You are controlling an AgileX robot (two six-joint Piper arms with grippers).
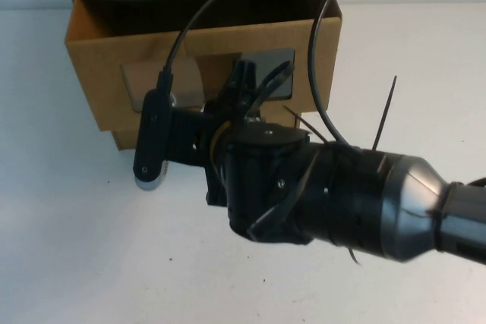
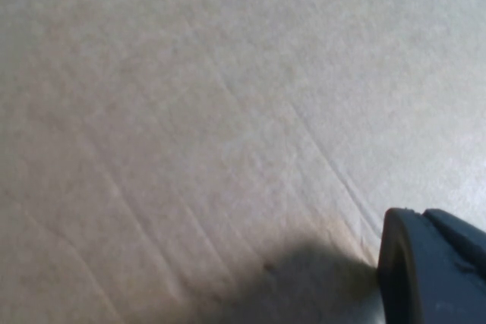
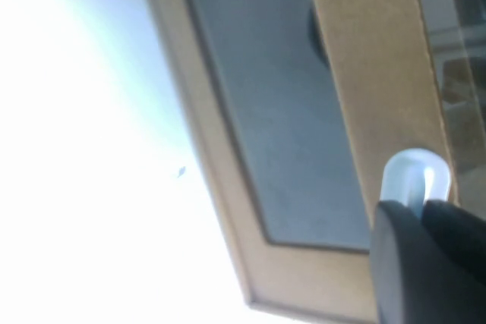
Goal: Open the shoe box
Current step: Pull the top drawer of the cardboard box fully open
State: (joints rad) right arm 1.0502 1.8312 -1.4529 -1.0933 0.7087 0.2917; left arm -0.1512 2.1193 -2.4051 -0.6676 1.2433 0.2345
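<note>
The brown cardboard shoe box [image 1: 99, 58] stands at the back of the table. Its drawer is pulled partly forward, with a dark gap behind its top edge. My right gripper [image 1: 254, 83] is shut, its tips against the drawer's front between two grey labels [image 1: 152, 85]. In the right wrist view the shut gripper [image 3: 421, 206] is at a small white pull on a cardboard strip [image 3: 372, 73] beside a grey panel [image 3: 258, 111]. I cannot see whether it pinches the pull. The left gripper [image 2: 433, 271] is out of the high view. In its wrist view it sits close against plain cardboard [image 2: 190, 111].
The white table [image 1: 76, 248] spreads in front of and beside the box. Black cables [image 1: 190, 28] loop from the right arm across the box top. The right arm's bulky wrist and its camera housing [image 1: 152, 138] hide the box's lower front.
</note>
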